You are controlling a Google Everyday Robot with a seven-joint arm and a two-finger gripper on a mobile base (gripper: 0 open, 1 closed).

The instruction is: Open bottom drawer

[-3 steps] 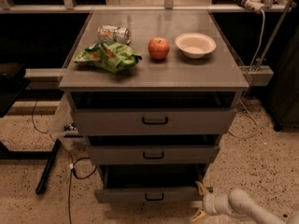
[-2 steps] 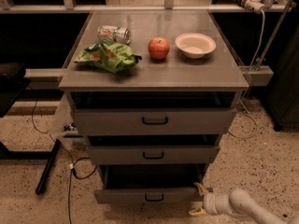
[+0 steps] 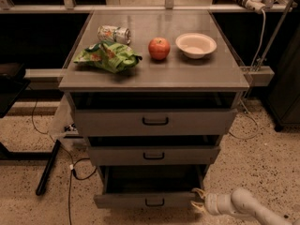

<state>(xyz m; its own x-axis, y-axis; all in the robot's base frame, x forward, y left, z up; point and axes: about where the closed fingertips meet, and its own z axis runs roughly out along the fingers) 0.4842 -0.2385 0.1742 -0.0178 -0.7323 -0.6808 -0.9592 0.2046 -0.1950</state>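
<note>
The bottom drawer (image 3: 122, 200) is the narrowest grey front of three, at the foot of the cabinet, with a small black bar handle (image 3: 154, 202) at its centre. It stands pulled out, its dark inside showing above the front. My gripper (image 3: 197, 199) comes in low from the right on a white arm. It sits at the drawer front's right end, its pale fingers against the edge there.
On the grey cabinet top (image 3: 187, 74) lie a green chip bag (image 3: 107, 56), a tipped can (image 3: 114, 33), a red apple (image 3: 159, 48) and a white bowl (image 3: 196, 45). Middle drawer (image 3: 153, 155) and top drawer (image 3: 154, 121) stand above. Cables (image 3: 70, 168) and a black bar (image 3: 47, 168) lie on the floor at left.
The gripper has stayed at the right end of the bottom drawer front, shifting only slightly. The drawer stands pulled out throughout.
</note>
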